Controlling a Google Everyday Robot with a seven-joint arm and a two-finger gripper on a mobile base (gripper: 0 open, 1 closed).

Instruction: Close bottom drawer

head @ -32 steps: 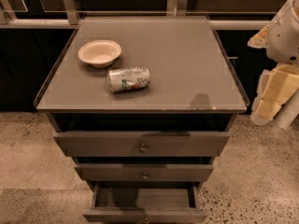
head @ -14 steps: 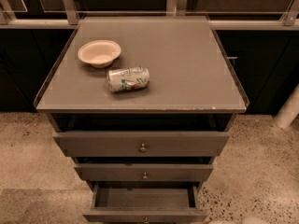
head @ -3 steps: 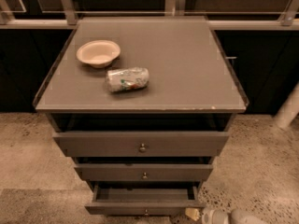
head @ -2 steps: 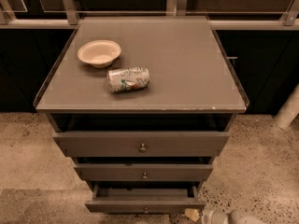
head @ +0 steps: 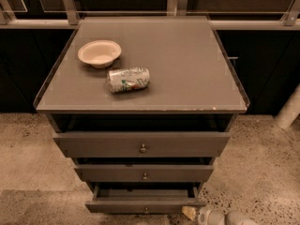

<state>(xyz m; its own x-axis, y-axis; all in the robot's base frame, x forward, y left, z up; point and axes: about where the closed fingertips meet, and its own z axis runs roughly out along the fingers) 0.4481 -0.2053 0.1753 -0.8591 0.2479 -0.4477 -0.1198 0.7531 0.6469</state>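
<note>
The bottom drawer [head: 140, 205] is the lowest and narrowest of three grey-brown drawers in the cabinet. It stands pulled out a little, with a thin strip of its inside showing, and its small knob [head: 146, 210] sits at the frame's bottom edge. My gripper [head: 190, 213] is at the bottom right of the view, low to the floor, right by the drawer front's right end. The pale arm [head: 229, 218] trails off to the right.
The top drawer [head: 140, 144] and middle drawer [head: 143, 172] also stand slightly out. On the cabinet top [head: 187, 64] lie a beige bowl [head: 99, 53] and a can on its side [head: 128, 79]. A white post [head: 288, 109] stands at right. Speckled floor surrounds the cabinet.
The bottom drawer has slid inward from its wide-open position. My gripper came in low at the bottom right and stays against the drawer front's right end.
</note>
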